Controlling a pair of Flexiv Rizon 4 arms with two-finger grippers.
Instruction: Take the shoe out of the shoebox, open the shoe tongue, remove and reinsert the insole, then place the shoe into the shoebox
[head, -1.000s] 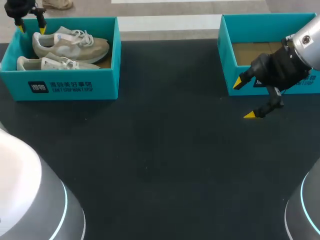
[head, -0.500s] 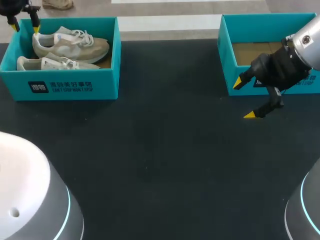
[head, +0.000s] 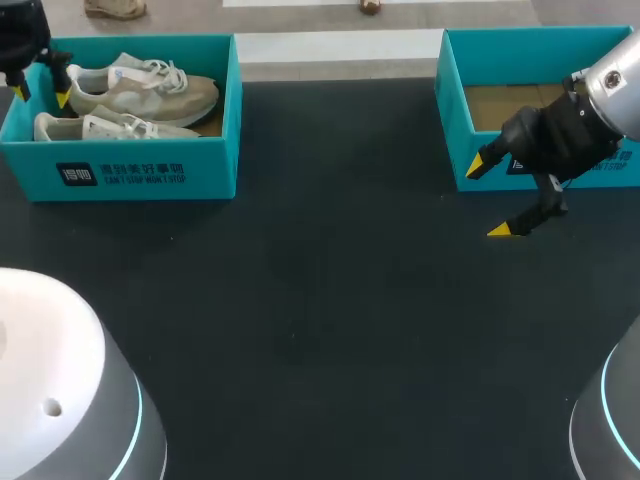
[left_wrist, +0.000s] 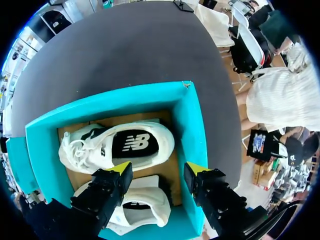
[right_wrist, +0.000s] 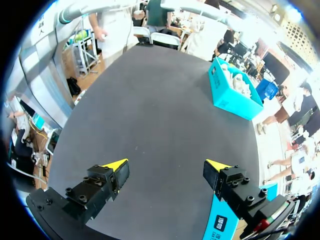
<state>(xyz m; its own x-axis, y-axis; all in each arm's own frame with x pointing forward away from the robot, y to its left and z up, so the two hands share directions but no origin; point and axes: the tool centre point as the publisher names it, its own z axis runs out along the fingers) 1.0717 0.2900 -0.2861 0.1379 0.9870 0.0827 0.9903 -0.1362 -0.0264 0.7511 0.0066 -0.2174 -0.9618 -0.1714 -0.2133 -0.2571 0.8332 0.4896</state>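
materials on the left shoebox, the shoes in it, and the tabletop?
Left shoebox: likely cardboard, matte teal print outside, bare brown floor inside.
Shoes: pale textile or suede-like uppers, laced, with whitish soles, probably rubber or foam.
Tabletop: dark matte covering, no glare; maybe felt or rubber mat, cannot tell.

My head camera sits above and between my arms and looks down on part of the dark table from fairly near. My left wrist camera hangs close over the shoebox and looks straight down into it, past the left gripper. My right wrist camera looks out across the table, past the right gripper. All three views show that same shoebox. The right wrist view sees it small and far away.
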